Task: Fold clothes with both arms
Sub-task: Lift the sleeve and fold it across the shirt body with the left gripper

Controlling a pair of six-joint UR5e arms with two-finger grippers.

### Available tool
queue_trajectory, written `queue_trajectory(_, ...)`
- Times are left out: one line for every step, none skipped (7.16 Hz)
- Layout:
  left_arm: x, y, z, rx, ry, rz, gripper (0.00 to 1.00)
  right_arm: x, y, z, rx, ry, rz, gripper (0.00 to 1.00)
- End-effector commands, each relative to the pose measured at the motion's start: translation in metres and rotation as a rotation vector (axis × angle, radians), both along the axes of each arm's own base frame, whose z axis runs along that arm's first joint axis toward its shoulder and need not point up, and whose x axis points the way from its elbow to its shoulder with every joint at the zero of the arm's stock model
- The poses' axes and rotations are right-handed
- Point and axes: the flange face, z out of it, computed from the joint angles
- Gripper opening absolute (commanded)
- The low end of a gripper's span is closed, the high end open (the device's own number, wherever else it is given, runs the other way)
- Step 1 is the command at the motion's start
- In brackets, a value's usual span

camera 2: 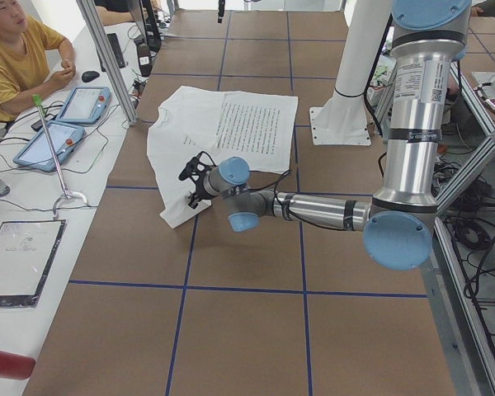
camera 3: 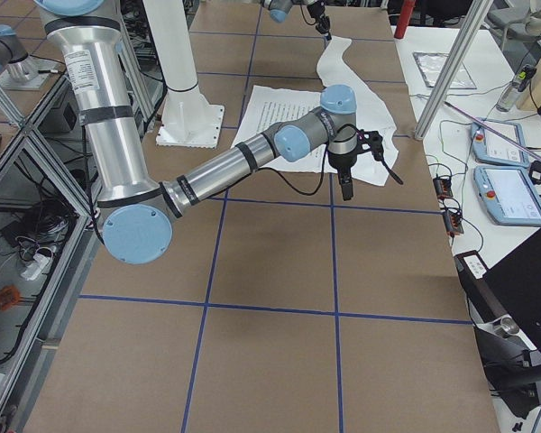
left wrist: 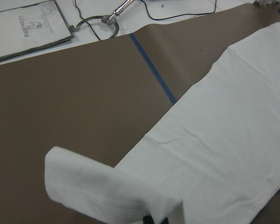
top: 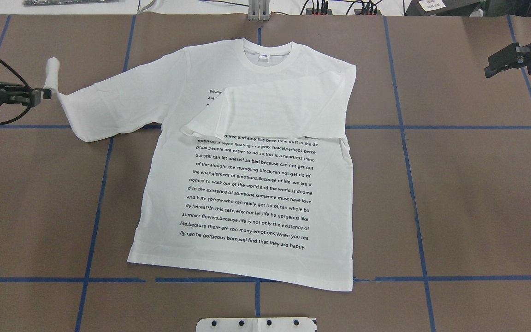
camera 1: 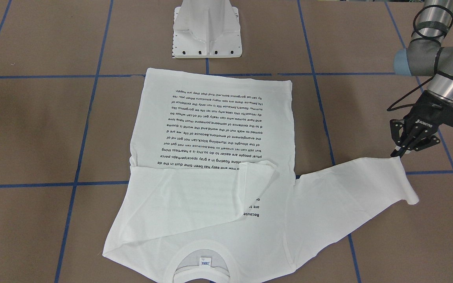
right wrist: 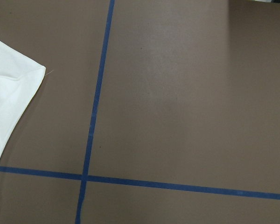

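The white T-shirt (top: pixel 247 193) lies flat, print up, collar (top: pixel 268 55) far from the robot. One sleeve (top: pixel 274 115) is folded across the chest and covers some text lines. The other sleeve (top: pixel 109 108) stretches out toward my left side. My left gripper (top: pixel 44 94) is shut on its cuff and holds it a little above the table; this also shows in the front view (camera 1: pixel 398 153) and in the left wrist view (left wrist: pixel 93 186). My right gripper (top: pixel 507 60) hovers off the shirt's far right with its jaws apart and empty. The right wrist view shows only a shirt corner (right wrist: pixel 9 93).
The white pedestal base (camera 1: pixel 207 31) stands at the near edge behind the shirt's hem. Blue tape lines (top: pixel 422 279) grid the brown table. A seated operator (camera 2: pixel 16 58) and tablets (camera 2: pixel 66 124) are beyond the far edge, with metal frame posts (camera 2: pixel 107 58).
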Motion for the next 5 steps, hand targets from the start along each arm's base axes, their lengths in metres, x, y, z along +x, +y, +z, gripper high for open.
queue_trajectory(0.073,-0.026,-0.126,-0.116,0.185,0.029,0.00,0.001,0.000,0.001,-0.004,0.001,0.003,1.00)
queue_trajectory(0.133,-0.014,-0.177,-0.143,0.264,0.090,0.00,0.000,0.000,0.001,-0.003,0.002,0.003,1.00)
queue_trajectory(0.178,-0.007,-0.222,-0.183,0.337,0.079,0.00,0.001,0.000,0.001,-0.003,0.002,0.004,1.00)
queue_trajectory(0.223,-0.005,-0.263,-0.229,0.364,0.064,0.00,0.001,0.000,0.003,-0.006,0.005,0.005,1.00)
queue_trajectory(0.265,-0.011,-0.302,-0.271,0.384,0.033,0.00,0.000,0.000,0.003,-0.006,0.005,0.003,1.00)
